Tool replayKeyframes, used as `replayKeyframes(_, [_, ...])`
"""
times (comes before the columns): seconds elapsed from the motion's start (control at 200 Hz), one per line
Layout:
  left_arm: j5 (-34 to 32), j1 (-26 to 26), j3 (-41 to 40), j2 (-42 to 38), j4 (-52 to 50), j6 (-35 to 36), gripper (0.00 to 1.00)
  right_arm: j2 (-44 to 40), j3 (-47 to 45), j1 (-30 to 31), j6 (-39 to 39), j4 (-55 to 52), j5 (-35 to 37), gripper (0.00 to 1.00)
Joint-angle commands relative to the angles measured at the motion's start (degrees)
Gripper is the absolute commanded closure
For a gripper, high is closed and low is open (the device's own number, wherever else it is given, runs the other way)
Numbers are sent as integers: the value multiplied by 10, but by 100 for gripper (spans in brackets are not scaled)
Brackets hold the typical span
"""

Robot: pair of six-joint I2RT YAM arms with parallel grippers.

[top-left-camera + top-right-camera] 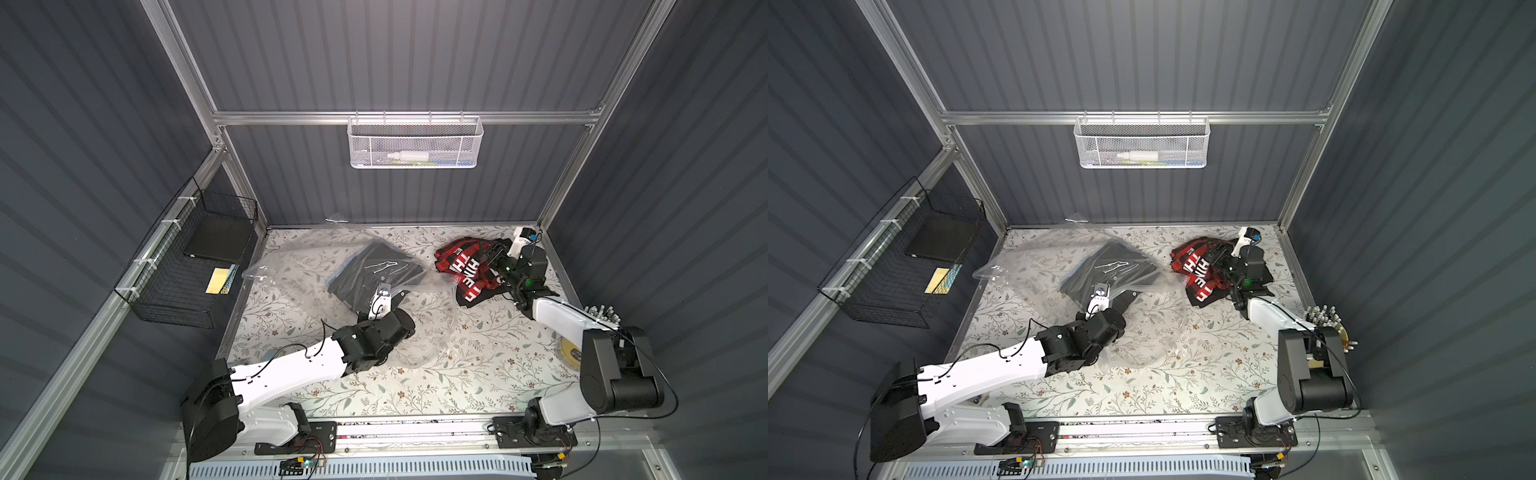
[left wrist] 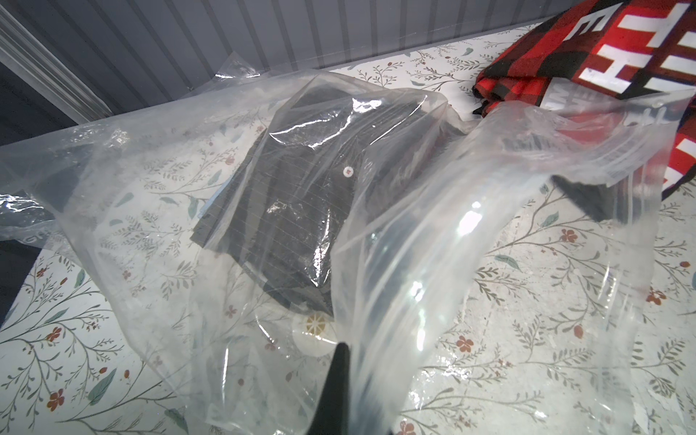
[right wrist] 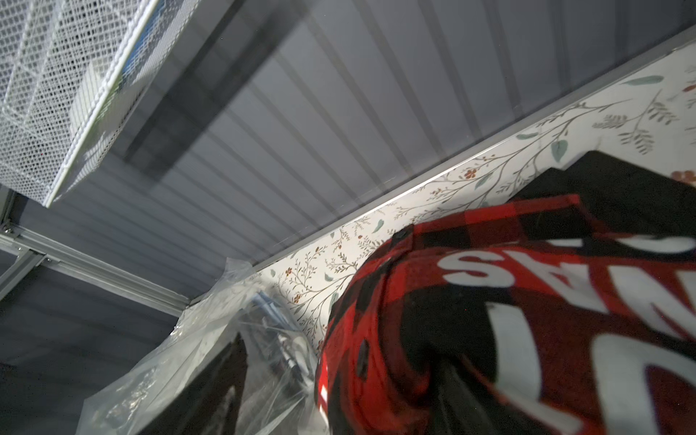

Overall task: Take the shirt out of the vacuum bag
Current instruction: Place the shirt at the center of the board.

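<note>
The clear, crinkly vacuum bag [image 1: 291,266] [image 1: 1025,266] lies across the middle and left of the flowered table. A folded dark shirt [image 1: 374,266] [image 2: 286,211] is still inside it, near the round white valve [image 2: 312,331]. My left gripper [image 1: 400,295] [image 2: 346,361] is shut on a fold of the bag's film at its open side. A red and black plaid shirt [image 1: 461,266] [image 3: 489,320] with white letters lies bunched outside the bag at the back right. My right gripper [image 1: 492,255] [image 3: 339,399] stands over it with its jaws apart and cloth between them.
The back wall and its metal rail run close behind the plaid shirt. A white mesh basket [image 1: 413,141] hangs on that wall. A black wire basket [image 1: 187,266] hangs on the left wall. A yellow spool [image 1: 569,349] and a rack of small bits [image 1: 602,311] sit at the right edge.
</note>
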Motion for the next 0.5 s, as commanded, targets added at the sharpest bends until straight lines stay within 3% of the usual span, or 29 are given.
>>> replayKeyframes(0.0, [-1,-2,-6,-11,-16,-7,100,7,-20,27,-31,-9,59,23])
replayKeyframes(0.2, [-3,-2,-11,-18,-17,-8,100,20,-13,87,-85,-82,252,22])
replayKeyframes(0.495, [-7,-2,-18,-17,-19,-12,100,68,2,91,-71,-103,286,22])
